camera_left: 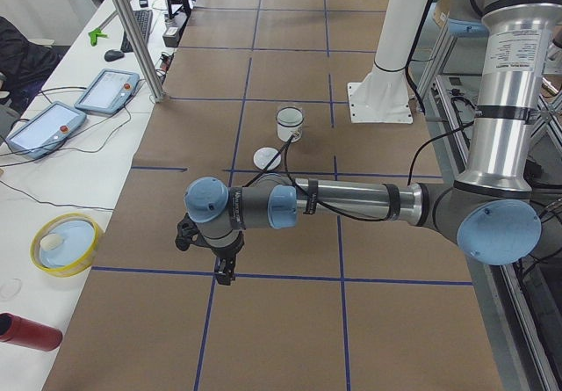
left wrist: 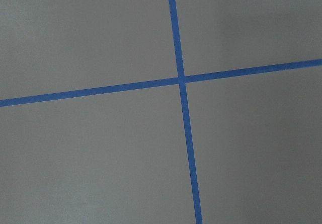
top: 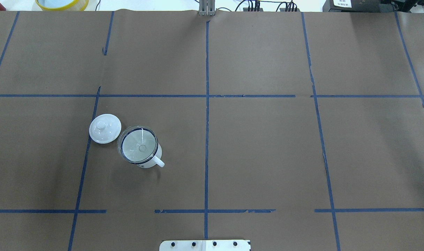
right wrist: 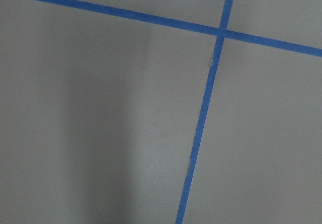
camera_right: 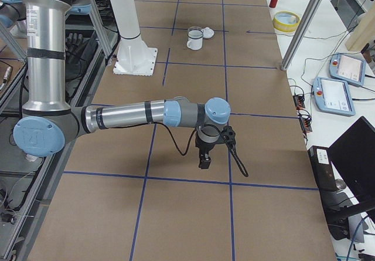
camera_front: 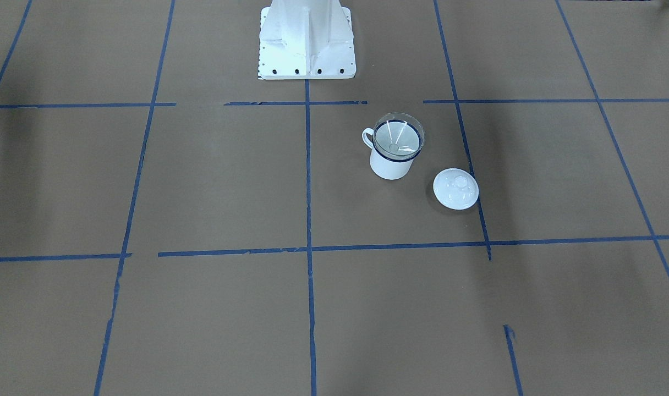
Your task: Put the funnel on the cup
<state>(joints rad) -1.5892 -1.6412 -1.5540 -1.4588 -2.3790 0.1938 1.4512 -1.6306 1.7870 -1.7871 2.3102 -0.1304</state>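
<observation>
The clear funnel [camera_front: 399,133] sits in the mouth of the white mug with the dark blue rim [camera_front: 390,165]; its cone rests on the rim. Both show from overhead, the funnel [top: 138,144] on the mug [top: 152,163], and small in the left side view [camera_left: 289,123] and the right side view [camera_right: 195,38]. My left gripper [camera_left: 225,273] hangs over the table's left end, far from the mug. My right gripper [camera_right: 205,162] hangs over the table's right end, also far away. Both show only in side views, so I cannot tell whether they are open or shut.
A round white knobbed lid [camera_front: 455,189] lies on the paper beside the mug, also overhead [top: 105,128]. The robot's white base [camera_front: 306,41] stands at the table's middle edge. A yellow bowl [camera_left: 64,244] and a red bottle [camera_left: 31,331] sit off the table's long edge, opposite the base.
</observation>
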